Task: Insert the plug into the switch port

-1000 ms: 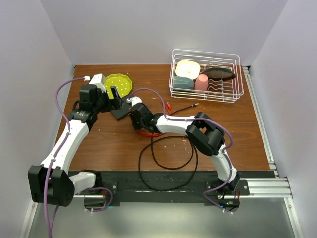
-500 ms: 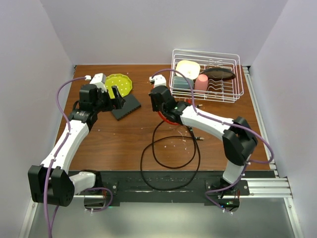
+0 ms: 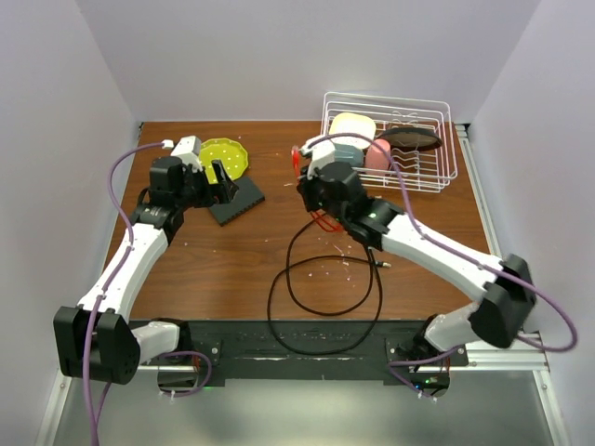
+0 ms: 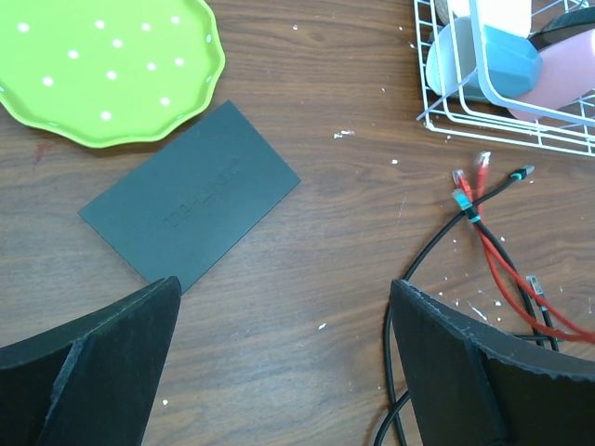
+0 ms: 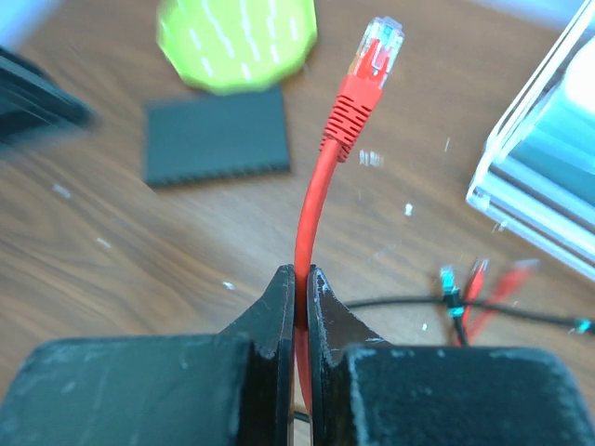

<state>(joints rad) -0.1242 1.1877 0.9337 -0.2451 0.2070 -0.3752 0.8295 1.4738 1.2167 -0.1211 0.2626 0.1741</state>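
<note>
1. The brown table [image 3: 232, 269] carries everything.
2. A white wire dish rack [image 3: 453, 139] sits at the far right, with dishes in it.
3. A black cable [image 4: 437, 246] loops loosely over the table's middle.
4. The yellow-green plate [image 3: 223, 156] lies far left, just beside the flat black switch [image 3: 237, 200].
5. My left claw [image 4: 284, 297] hangs spread wide above the switch's near corner, gripping nothing.
6. My right claw [image 5: 300, 283] is pressed together, pinching the red cable [image 5: 316, 195], which rises between my fingers.
7. The plug [image 5: 379, 46] stands up in the air, well apart from the switch.
8. The switch port [image 5: 218, 170] is in the row along the switch's edge facing my right claw.
</note>
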